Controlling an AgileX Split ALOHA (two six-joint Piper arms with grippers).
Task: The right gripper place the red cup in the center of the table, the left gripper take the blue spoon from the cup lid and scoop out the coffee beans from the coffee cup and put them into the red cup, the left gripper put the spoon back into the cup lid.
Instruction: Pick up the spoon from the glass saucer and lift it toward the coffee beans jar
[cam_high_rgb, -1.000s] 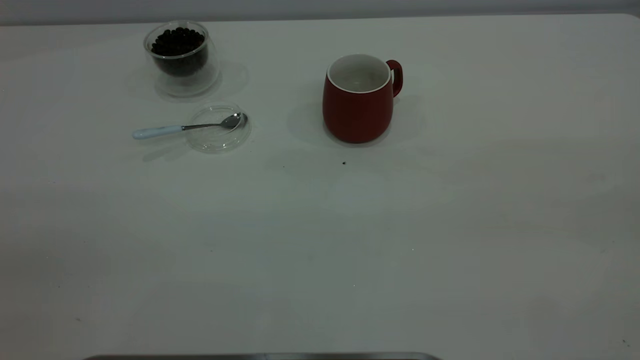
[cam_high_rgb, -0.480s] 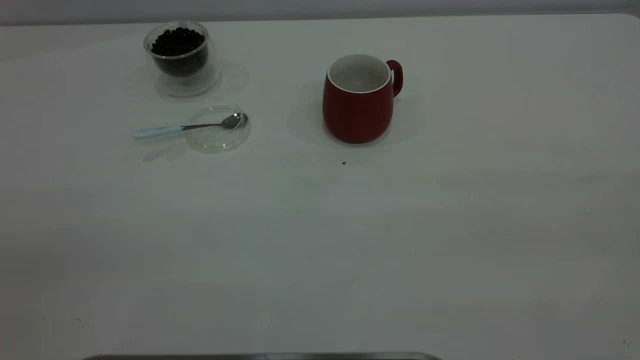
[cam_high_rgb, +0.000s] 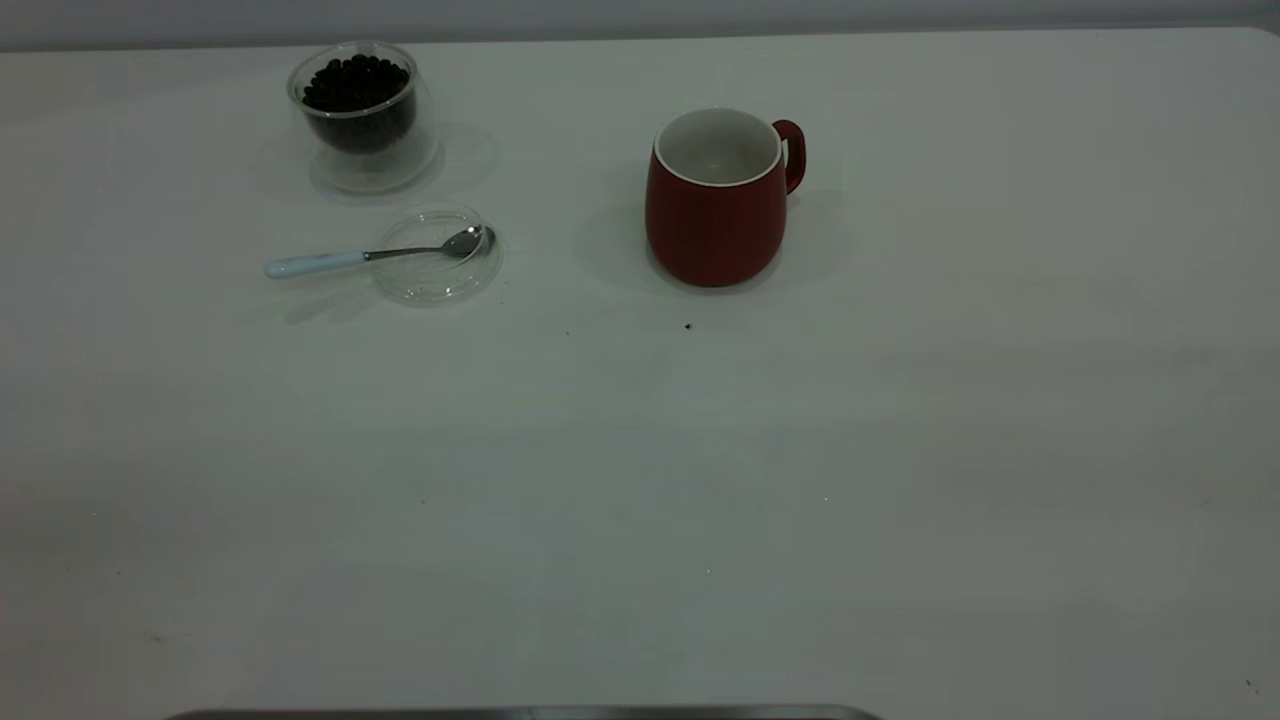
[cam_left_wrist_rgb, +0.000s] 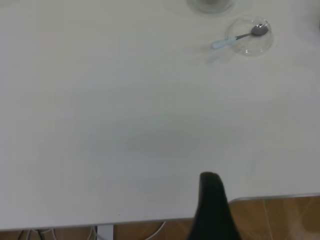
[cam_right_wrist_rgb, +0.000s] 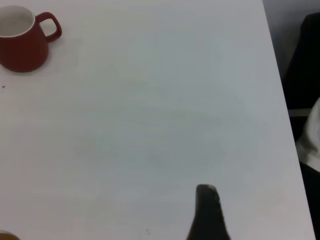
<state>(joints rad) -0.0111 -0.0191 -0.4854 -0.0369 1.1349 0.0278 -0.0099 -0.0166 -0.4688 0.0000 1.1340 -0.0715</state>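
Note:
The red cup (cam_high_rgb: 715, 205) stands upright and empty at the back of the table (cam_high_rgb: 640, 480), right of the middle, handle to the right; the right wrist view shows it far off (cam_right_wrist_rgb: 22, 47). The coffee cup (cam_high_rgb: 365, 120) with the coffee beans (cam_high_rgb: 357, 85) stands at the back left. In front of it lies the cup lid (cam_high_rgb: 430, 290) with the blue spoon (cam_high_rgb: 370, 255) across it, bowl in the lid, handle pointing left. My left gripper (cam_left_wrist_rgb: 212, 210) hangs over the table's near edge, far from the spoon (cam_left_wrist_rgb: 239, 37). My right gripper (cam_right_wrist_rgb: 207, 215) is over bare table, far from the red cup.
A tiny dark speck (cam_high_rgb: 687, 326) lies in front of the red cup. The table's edge and a wooden floor (cam_left_wrist_rgb: 280, 220) show in the left wrist view. A dark object (cam_right_wrist_rgb: 305, 65) stands beyond the table's side edge in the right wrist view.

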